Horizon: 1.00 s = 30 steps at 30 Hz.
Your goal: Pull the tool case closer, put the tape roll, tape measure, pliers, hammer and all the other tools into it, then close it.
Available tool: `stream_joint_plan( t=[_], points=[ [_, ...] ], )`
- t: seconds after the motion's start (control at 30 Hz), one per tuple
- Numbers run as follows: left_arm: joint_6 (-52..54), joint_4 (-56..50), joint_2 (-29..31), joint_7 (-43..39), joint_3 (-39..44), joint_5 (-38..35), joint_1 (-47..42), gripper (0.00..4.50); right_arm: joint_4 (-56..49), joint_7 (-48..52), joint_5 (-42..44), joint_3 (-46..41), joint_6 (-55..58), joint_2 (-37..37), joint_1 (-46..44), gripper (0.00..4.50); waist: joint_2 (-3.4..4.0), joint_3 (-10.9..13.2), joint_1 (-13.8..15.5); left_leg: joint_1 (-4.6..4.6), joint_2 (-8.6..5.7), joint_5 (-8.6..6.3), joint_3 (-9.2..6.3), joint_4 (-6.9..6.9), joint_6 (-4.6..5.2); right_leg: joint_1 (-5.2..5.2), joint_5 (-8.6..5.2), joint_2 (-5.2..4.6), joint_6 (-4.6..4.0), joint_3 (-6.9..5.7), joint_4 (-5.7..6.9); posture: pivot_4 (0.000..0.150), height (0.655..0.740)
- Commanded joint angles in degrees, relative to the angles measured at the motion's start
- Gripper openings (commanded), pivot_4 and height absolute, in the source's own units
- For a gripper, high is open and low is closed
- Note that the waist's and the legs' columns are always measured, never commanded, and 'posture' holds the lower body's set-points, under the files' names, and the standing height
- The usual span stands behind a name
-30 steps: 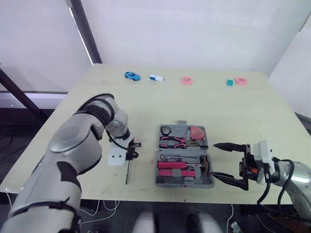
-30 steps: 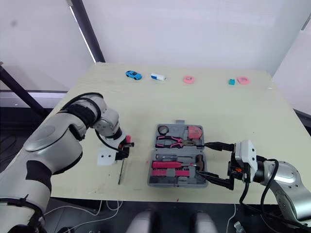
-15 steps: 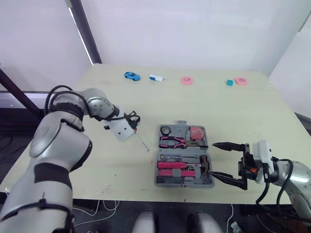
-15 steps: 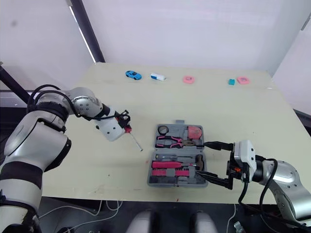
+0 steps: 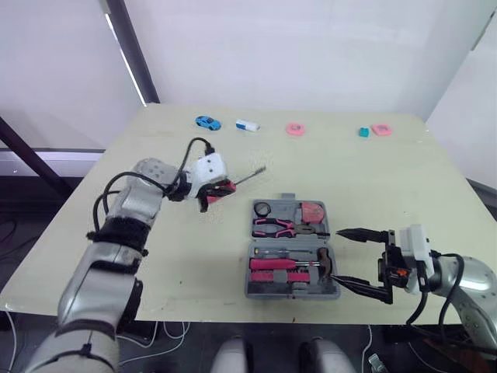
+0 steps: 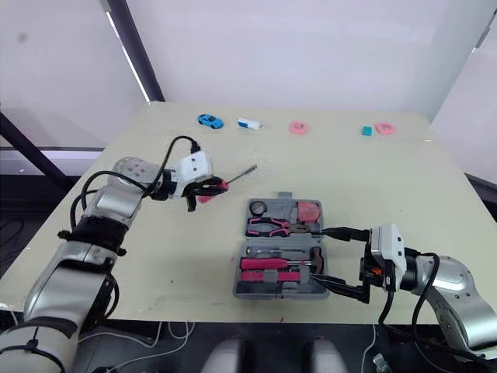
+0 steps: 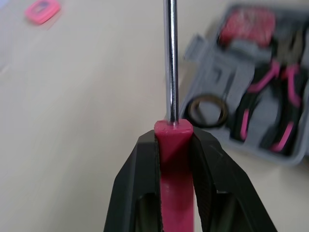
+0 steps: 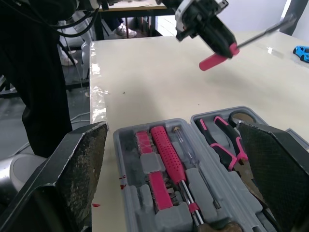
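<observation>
The grey tool case (image 5: 293, 273) lies open near the table's front edge. It holds the black tape roll (image 5: 265, 208), red tape measure (image 5: 314, 211), pink pliers (image 5: 273, 227), a clear-handled screwdriver (image 5: 276, 264) and the hammer (image 5: 326, 263). My left gripper (image 5: 220, 189) hangs above the table, left of the case's back corner, shut on the pink handle of a second screwdriver (image 7: 174, 164). Its steel shaft (image 5: 250, 175) points right and away. My right gripper (image 5: 359, 256) stands open just right of the case; its fingers (image 8: 72, 174) flank the case's side.
Along the table's far edge lie a blue toy car (image 5: 206, 122), a white eraser (image 5: 248, 125), a pink disc (image 5: 294, 129), a teal block (image 5: 363, 132) and another pink piece (image 5: 380, 130). Bare tabletop (image 5: 194, 249) spreads left of the case.
My left arm has lifted the screwdriver off the table, swung it back and turned it, so its shaft now points right. The right gripper and the case have not moved.
</observation>
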Motion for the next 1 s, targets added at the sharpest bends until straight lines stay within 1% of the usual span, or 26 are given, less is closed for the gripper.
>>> stream_joint_plan(
  t=[0.03, 0.1, 0.13, 0.2, 0.27, 0.33, 0.37, 0.47, 0.53, 0.6, 0.7, 0.77, 0.87, 1.0],
  points=[
    [23.7, -11.8, -1.4, 7.7, 9.0, -7.2, 0.2, 0.34, -1.4, 0.2, 0.7, -1.1, -1.1, 0.1, 0.2, 4.50, 0.00, 0.0, -0.2, 0.01, 0.00, 0.00, -0.03, 0.10, 0.00, 0.02, 0.00, 0.00, 0.00, 0.00, 0.09, 0.150, 0.7400],
    [34.9, -16.7, -2.2, 11.1, 11.8, -9.6, 0.7, 0.34, -1.2, 0.4, 0.8, -1.3, -1.2, 0.1, 0.4, 4.50, 0.00, 0.0, -0.4, 0.04, -0.01, 0.00, -0.04, 0.13, 0.00, 0.05, -0.01, -0.01, 0.00, 0.00, 0.15, 0.150, 0.7400],
    [39.3, -19.1, -2.6, 13.2, 12.9, -10.1, 1.0, 0.34, -1.1, 0.5, 0.8, -1.4, -1.3, 0.1, 0.5, 4.50, 0.00, 0.0, -0.5, 0.06, -0.02, 0.00, -0.06, 0.14, 0.00, 0.06, -0.01, 0.00, 0.00, 0.00, 0.17, 0.150, 0.7400],
    [47.6, -24.4, -2.0, 17.2, 12.4, -9.6, 2.3, 0.34, -0.6, 0.8, 1.0, -1.6, -1.5, 0.1, 0.4, 4.50, 0.00, 0.0, -0.5, 0.06, -0.02, 0.00, -0.10, 0.14, 0.00, 0.06, -0.01, 0.00, 0.00, -0.02, 0.18, 0.150, 0.7400],
    [57.6, -29.9, -3.2, 19.9, 15.4, -11.2, 2.8, 0.34, 0.0, 0.8, 1.5, -2.2, -1.7, 0.3, 0.1, 4.50, 0.00, 0.0, -0.6, 0.07, -0.03, 0.00, -0.12, 0.14, 0.00, 0.06, -0.01, 0.01, 0.00, -0.01, 0.18, 0.150, 0.7400],
    [65.5, -33.8, -2.0, 22.9, 15.1, -11.0, 3.9, 0.34, 0.8, 0.9, 1.8, -2.6, -1.8, 0.4, -0.3, 4.50, -0.01, 0.0, -0.6, 0.06, -0.02, 0.00, -0.13, 0.14, 0.00, 0.06, -0.01, 0.01, 0.00, -0.01, 0.19, 0.150, 0.7400],
    [66.9, -35.5, -1.7, 24.1, 15.4, -11.7, 5.1, 0.34, 1.1, 1.0, 1.8, -2.6, -1.9, 0.5, -0.5, 4.50, 0.00, 0.0, -0.6, 0.06, -0.03, 0.00, -0.16, 0.14, 0.00, 0.06, -0.01, 0.01, -0.01, -0.02, 0.19, 0.150, 0.7400],
    [67.4, -37.3, -1.8, 28.0, 18.7, -17.6, 9.3, 0.34, 2.1, 1.4, 1.8, -2.6, -2.4, 0.6, -1.0, 4.50, 0.02, 0.0, -0.7, 0.13, -0.03, 0.00, -0.23, 0.11, 0.00, 0.06, -0.02, 0.00, -0.02, 0.07, 0.20, 0.150, 0.7400],
    [67.4, -38.0, -0.7, 31.6, 19.7, -20.6, 11.5, 0.34, 2.7, 1.5, 1.9, -2.8, -2.6, 0.8, -1.5, 4.50, 0.02, 0.0, -0.6, 0.12, -0.02, 0.00, -0.35, 0.11, 0.00, 0.06, -0.01, 0.00, -0.03, 0.04, 0.20, 0.150, 0.7400],
    [67.4, -38.6, 0.8, 35.2, 20.6, -24.8, 14.4, 0.34, 3.5, 1.6, 2.1, -3.1, -2.6, 0.9, -2.1, 4.50, 0.02, 0.0, -0.6, 0.11, -0.03, 0.00, -0.39, 0.11, 0.00, 0.06, -0.01, -0.02, -0.03, 0.03, 0.20, 0.150, 0.7400],
    [67.4, -38.1, 2.7, 41.2, 21.3, -31.7, 16.4, 0.34, 4.0, 1.8, 2.2, -3.3, -2.7, 1.0, -2.4, 4.50, 0.02, 0.0, -0.5, 0.11, -0.03, 0.00, -0.41, 0.11, 0.00, 0.06, -0.01, -0.06, -0.03, 0.02, 0.20, 0.150, 0.7400],
    [67.4, -35.8, 3.4, 45.5, 23.4, -38.2, 18.9, 0.34, 4.1, 1.7, 2.8, -3.8, -2.5, 1.2, -2.8, 4.50, 0.02, 0.0, -0.3, 0.10, -0.03, 0.00, -0.44, 0.11, 0.00, 0.06, -0.01, -0.07, -0.03, 0.01, 0.19, 0.150, 0.7400],
    [67.4, -33.0, 5.9, 54.9, 24.8, -51.6, 24.2, 0.34, 4.2, 0.9, 4.1, -4.8, -1.8, 1.9, -3.3, 4.50, 0.05, 0.0, -0.6, 0.12, -0.05, 0.00, -0.42, 0.09, 0.00, 0.06, -0.01, -0.18, -0.03, 0.04, 0.19, 0.150, 0.7400],
    [67.4, -28.9, 5.2, 67.5, 25.3, -63.3, 25.7, 0.34, 4.5, 1.1, 3.9, -4.6, -1.8, 1.9, -3.6, 4.50, 0.03, 0.0, -0.3, 0.10, -0.02, 0.00, -0.52, 0.08, 0.00, 0.07, 0.00, -0.23, -0.03, -0.05, 0.20, 0.150, 0.7400]
  ],
)
